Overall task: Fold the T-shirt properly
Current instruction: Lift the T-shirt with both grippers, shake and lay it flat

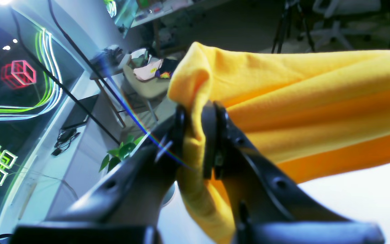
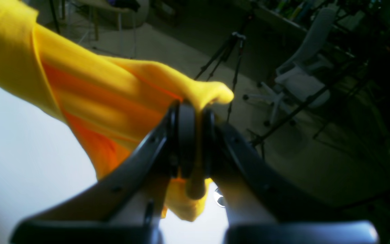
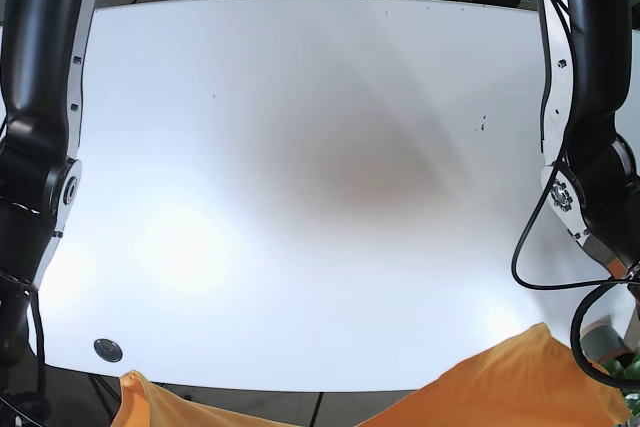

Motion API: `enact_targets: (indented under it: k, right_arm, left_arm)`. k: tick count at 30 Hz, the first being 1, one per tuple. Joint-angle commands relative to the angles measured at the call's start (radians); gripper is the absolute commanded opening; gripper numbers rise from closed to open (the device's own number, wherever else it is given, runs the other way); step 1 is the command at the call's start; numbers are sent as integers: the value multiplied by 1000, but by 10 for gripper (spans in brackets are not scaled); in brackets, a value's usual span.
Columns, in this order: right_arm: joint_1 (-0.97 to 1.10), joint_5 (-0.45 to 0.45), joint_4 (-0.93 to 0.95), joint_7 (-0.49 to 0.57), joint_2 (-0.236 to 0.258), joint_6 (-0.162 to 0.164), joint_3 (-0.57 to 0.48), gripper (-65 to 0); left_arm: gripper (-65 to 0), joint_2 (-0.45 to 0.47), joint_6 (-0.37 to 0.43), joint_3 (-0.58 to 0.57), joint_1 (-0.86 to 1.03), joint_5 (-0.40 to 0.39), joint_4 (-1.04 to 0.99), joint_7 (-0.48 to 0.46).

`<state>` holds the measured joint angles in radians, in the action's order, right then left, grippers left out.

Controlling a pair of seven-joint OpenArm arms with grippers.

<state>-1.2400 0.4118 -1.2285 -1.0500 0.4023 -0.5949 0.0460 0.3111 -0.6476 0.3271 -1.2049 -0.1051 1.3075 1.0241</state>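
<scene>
The T-shirt (image 1: 300,98) is yellow-orange and held up off the white table, stretched between both arms. In the left wrist view my left gripper (image 1: 195,135) is shut on a bunched corner of the cloth, which drapes down between the black fingers. Seen from the right wrist, my right gripper (image 2: 195,142) is shut on another bunched corner of the T-shirt (image 2: 107,101). From the base camera only the shirt's upper edge (image 3: 500,392) shows at the bottom of the frame, past the table's near edge; both grippers are out of that view.
The white table (image 3: 320,177) fills the base view, with a small round grommet (image 3: 107,350) near its front left corner. Both arms (image 3: 590,147) rise along the table's sides. Office chairs, tripods and desks stand in the room beyond.
</scene>
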Motion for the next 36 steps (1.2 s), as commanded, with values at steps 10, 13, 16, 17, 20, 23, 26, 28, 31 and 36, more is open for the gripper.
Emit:
enact_targets:
  k: [10, 13, 16, 17, 20, 23, 26, 28, 31, 36]
  right_arm:
    - [-10, -15, -7, 12, 11, 10, 7, -629]
    - [-8, -15, -7, 12, 11, 10, 7, -629]
    - [-7, -15, -7, 12, 14, 10, 7, -629]
    - [-5, -15, -7, 12, 14, 10, 7, -629]
    - [-5, -21, -7, 12, 10, 10, 7, -629]
    - [-4, -14, -12, 10, 8, 10, 7, -629]
    - [-2, -14, -14, 7, 10, 10, 13, -629]
    - [10, -14, -15, -9, 16, 10, 16, -629]
    - [65, -14, -58, -17, 20, 10, 65, -629]
    - [251, -14, -208, -19, 27, 10, 121, -629]
  left_arm:
    - [-650, 26, 8, 4, 9, -2, 4, -18]
    - [-650, 30, 8, 4, 9, -2, 2, -18]
    - [-650, 30, 8, 2, 9, -2, -1, -18]
    - [-650, 30, 8, 0, 9, -2, -3, -18]
    - [-650, 30, 8, 0, 9, -2, -3, -20]
    - [-650, 26, 8, 0, 7, -2, 7, -34]
    - [-650, 26, 7, 0, 6, -2, 27, -32]
    - [-650, 26, 4, 0, 10, -2, 47, -32]
    - [-650, 27, 2, 0, 40, -2, 57, -32]
    - [-650, 30, 1, 2, 161, -3, 134, -32]
